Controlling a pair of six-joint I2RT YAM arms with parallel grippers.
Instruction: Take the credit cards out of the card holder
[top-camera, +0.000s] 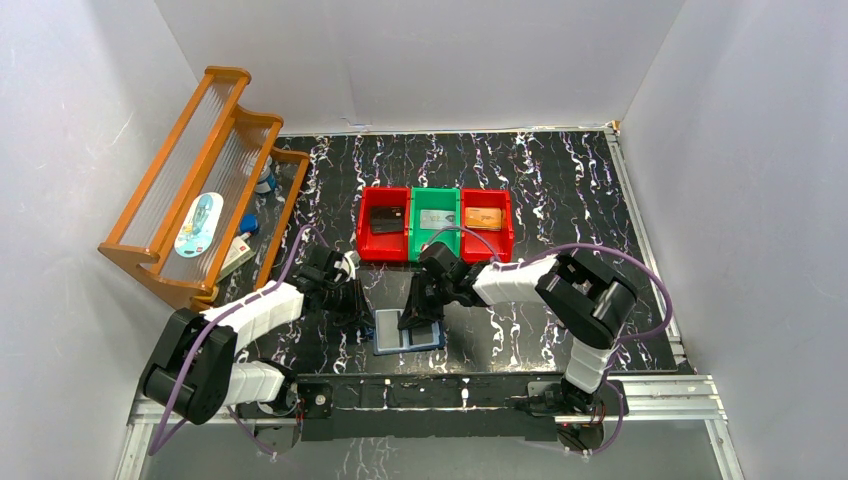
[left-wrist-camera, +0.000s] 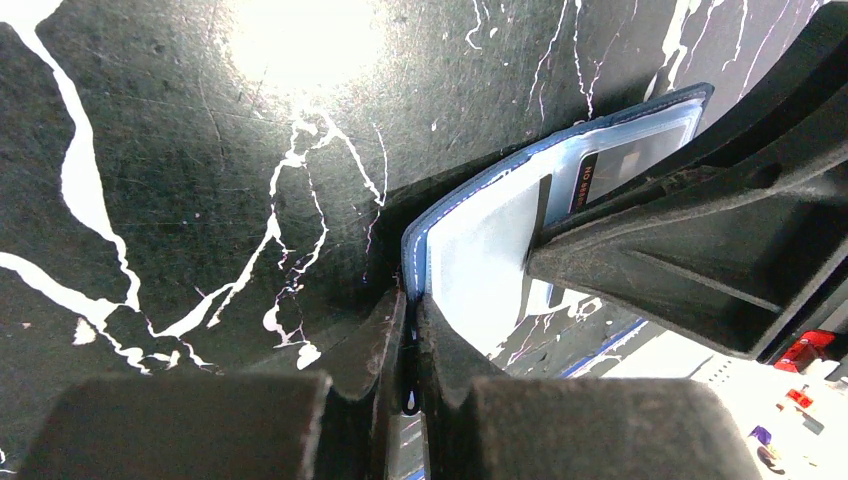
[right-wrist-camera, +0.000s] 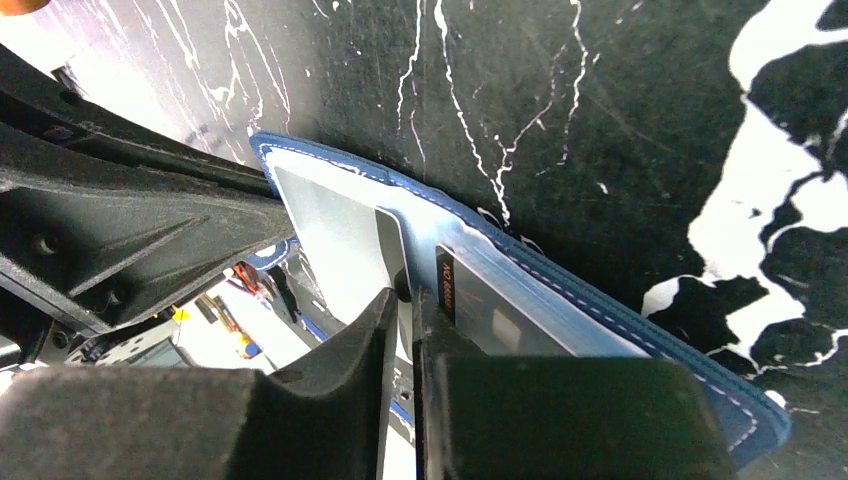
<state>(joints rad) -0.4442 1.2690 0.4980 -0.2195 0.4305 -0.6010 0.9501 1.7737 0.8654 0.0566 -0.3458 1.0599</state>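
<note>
**Position.** The card holder (top-camera: 395, 335) lies open on the surface (top-camera: 560, 180), near its front edge and between the two arms. The navy cover is down and the clear sleeves face up.

**Left hand.** The left hand (left-wrist-camera: 410, 300) is closed tight on the outer edge of the holder's cover. That side is held down by a narrow pinch only.

**Right hand.** The right hand (right-wrist-camera: 405, 300) is set over the inner sleeves. Its fingers are drawn nearly together beside a pale sleeve (right-wrist-camera: 330, 240), at the spot where the end of a dark credit card (right-wrist-camera: 447, 290) shows through the plastic. It cannot be told whether the card itself is clamped, or only the sleeve, or nothing as yet.

**Step in hand.** A grip on one card is judged to be in progress. No withdrawal is evident.

**Risks noted.**
- If sleeve plastic is pinched together with the card, the whole holder could be dragged or lifted on the pull. It could then be torn from the left hand's thin hold on the cover edge.
- If only the card's tip is caught, the fingers may slide off and the card would be left seated.
- A pull made off the line of the sleeve mouth could jam the card or split the plastic.
- The two hands are working just beside each other, so a sideways correction by either could bring them into contact.
</note>
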